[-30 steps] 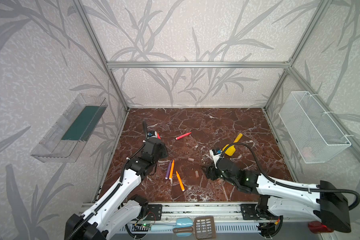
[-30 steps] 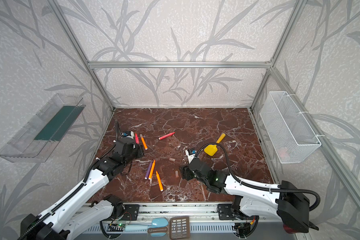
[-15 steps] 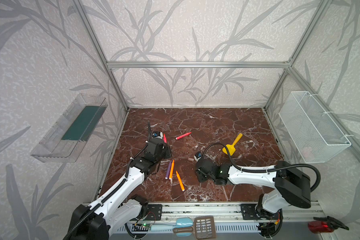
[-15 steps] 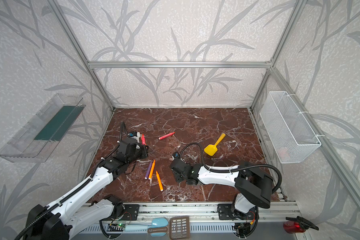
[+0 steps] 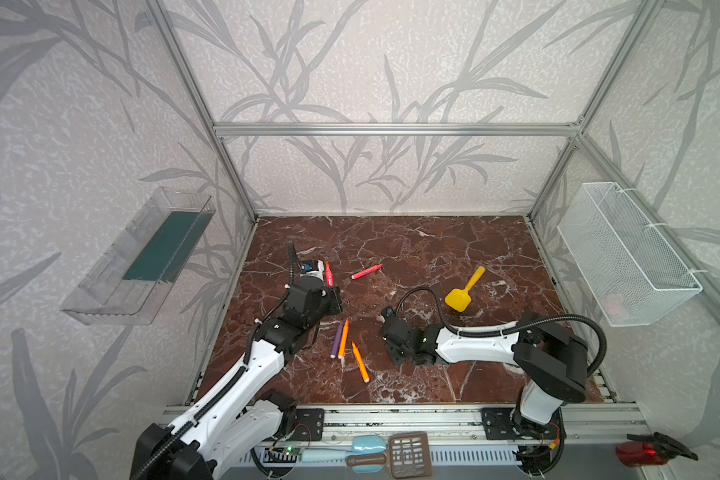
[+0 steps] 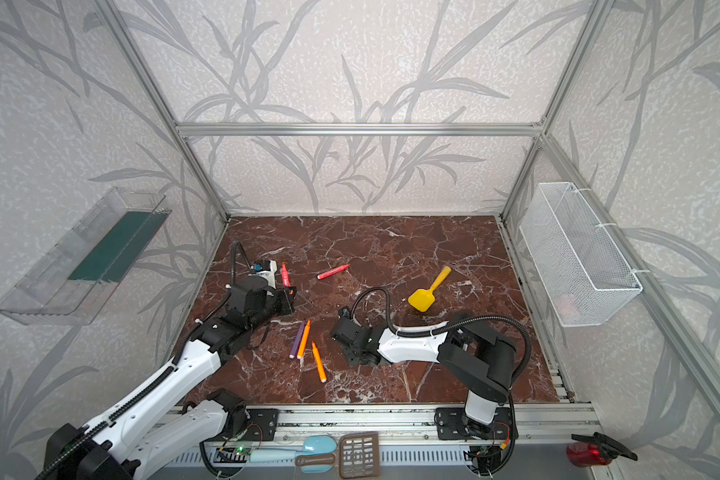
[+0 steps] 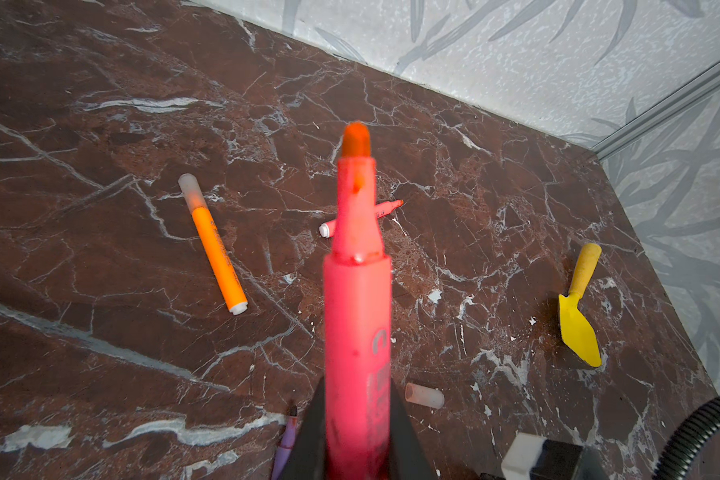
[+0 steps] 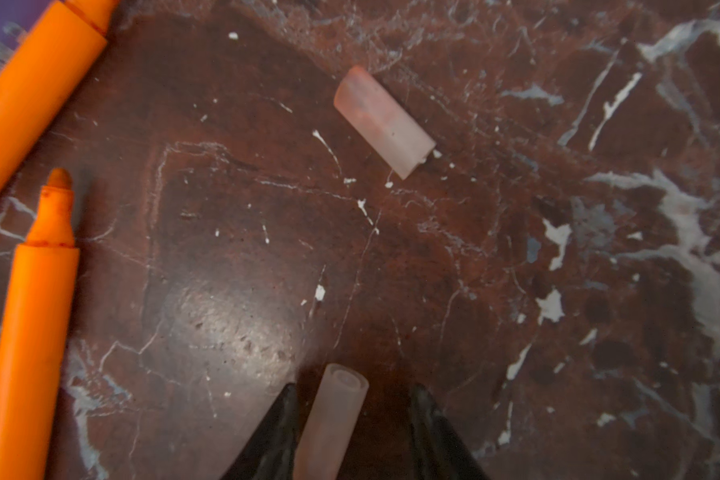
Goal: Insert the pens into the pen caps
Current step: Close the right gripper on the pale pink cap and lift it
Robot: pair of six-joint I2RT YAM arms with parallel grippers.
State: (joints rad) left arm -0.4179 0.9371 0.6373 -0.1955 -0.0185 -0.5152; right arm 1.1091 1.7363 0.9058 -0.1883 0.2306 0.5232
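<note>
My left gripper (image 7: pixel 357 395) is shut on a red-pink pen (image 7: pixel 356 291) with its bare tip pointing away; in both top views that pen (image 5: pixel 329 274) (image 6: pixel 284 275) sticks up beside the left gripper (image 5: pixel 334 296). My right gripper (image 8: pixel 352 390) is open, low over the floor, with a pale pen cap (image 8: pixel 333 419) between its jaws, against one finger and clear of the other. A second cap (image 8: pixel 385 120) lies just ahead. A purple pen (image 5: pixel 336 338) and two orange pens (image 5: pixel 343 338) (image 5: pixel 360 368) lie between the arms. Another red pen (image 5: pixel 366 272) lies further back.
A yellow spatula (image 5: pixel 464 291) lies at the right of the marble floor (image 5: pixel 433 249). An orange pen with a pale cap on it (image 7: pixel 217 257) shows in the left wrist view. A wire basket (image 5: pixel 624 257) hangs on the right wall, a clear tray (image 5: pixel 142 262) on the left.
My right arm has swung left to the middle and come down over a cap, its jaws narrowing around it. The left gripper has hardly moved and keeps its pen.
</note>
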